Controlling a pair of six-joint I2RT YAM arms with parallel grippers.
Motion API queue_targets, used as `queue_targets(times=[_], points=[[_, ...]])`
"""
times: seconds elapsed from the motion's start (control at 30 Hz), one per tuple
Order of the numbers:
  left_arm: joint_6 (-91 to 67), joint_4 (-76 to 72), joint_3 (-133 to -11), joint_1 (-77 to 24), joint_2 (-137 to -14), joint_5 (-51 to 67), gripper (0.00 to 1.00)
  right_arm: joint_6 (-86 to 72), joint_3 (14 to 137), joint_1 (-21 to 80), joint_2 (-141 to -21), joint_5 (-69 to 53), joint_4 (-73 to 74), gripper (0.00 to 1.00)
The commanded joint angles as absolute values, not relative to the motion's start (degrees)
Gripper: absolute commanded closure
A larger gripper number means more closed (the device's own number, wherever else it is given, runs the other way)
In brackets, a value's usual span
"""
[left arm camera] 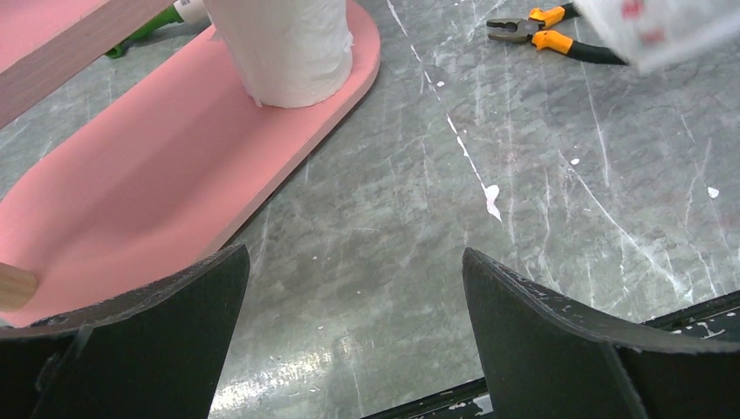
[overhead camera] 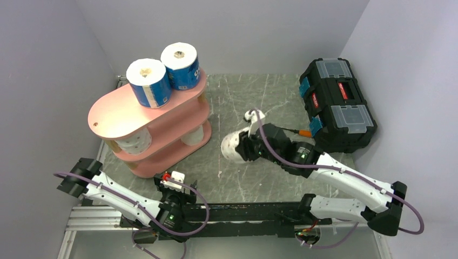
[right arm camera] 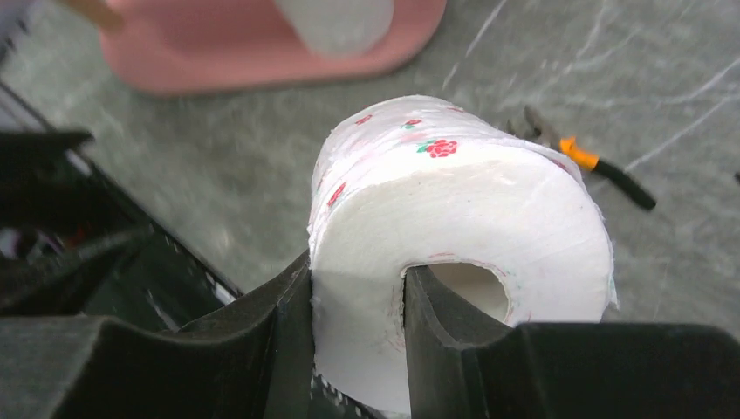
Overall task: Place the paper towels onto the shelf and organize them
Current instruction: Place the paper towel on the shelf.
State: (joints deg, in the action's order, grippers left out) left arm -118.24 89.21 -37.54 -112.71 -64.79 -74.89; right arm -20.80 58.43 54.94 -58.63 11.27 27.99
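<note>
The pink shelf stands at the back left. Two blue-wrapped paper towels stand on its top board, a speckled one sits on the middle tier, and a plain white one on the bottom board. My right gripper is shut on a white roll with red flowers, one finger inside the core and the other outside, held above the table right of the shelf. My left gripper hangs open and empty by the shelf's near end.
A black toolbox sits at the back right. An orange-handled screwdriver lies on the grey table between toolbox and arm. A green-handled item lies behind the shelf's bottom board. A small white camera mount sits on the right arm.
</note>
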Motion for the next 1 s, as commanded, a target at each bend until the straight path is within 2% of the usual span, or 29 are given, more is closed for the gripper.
queue_targets(times=[0.0, 0.4, 0.6, 0.7, 0.97], points=[[-120.4, 90.4, -37.7, -113.2, -65.8, -76.9, 0.01, -21.3, 60.7, 61.9, -60.4, 20.2, 39.8, 0.71], [-121.4, 90.3, -38.4, -113.4, -68.2, -76.0, 0.01, -19.6, 63.0, 70.2, -71.2, 25.7, 44.6, 0.72], [-121.8, 90.3, -38.0, -113.4, -67.4, -75.3, 0.01, -18.7, 64.3, 70.3, -76.0, 23.2, 44.6, 0.65], [-121.9, 90.3, -37.9, -113.4, -67.5, -75.2, 0.01, -18.6, 64.2, 70.3, -76.5, 21.5, 43.8, 0.58], [-121.4, 90.3, -38.4, -113.4, -68.6, -75.4, 0.01, -20.2, 65.1, 70.4, -76.1, 20.1, 45.3, 0.29]])
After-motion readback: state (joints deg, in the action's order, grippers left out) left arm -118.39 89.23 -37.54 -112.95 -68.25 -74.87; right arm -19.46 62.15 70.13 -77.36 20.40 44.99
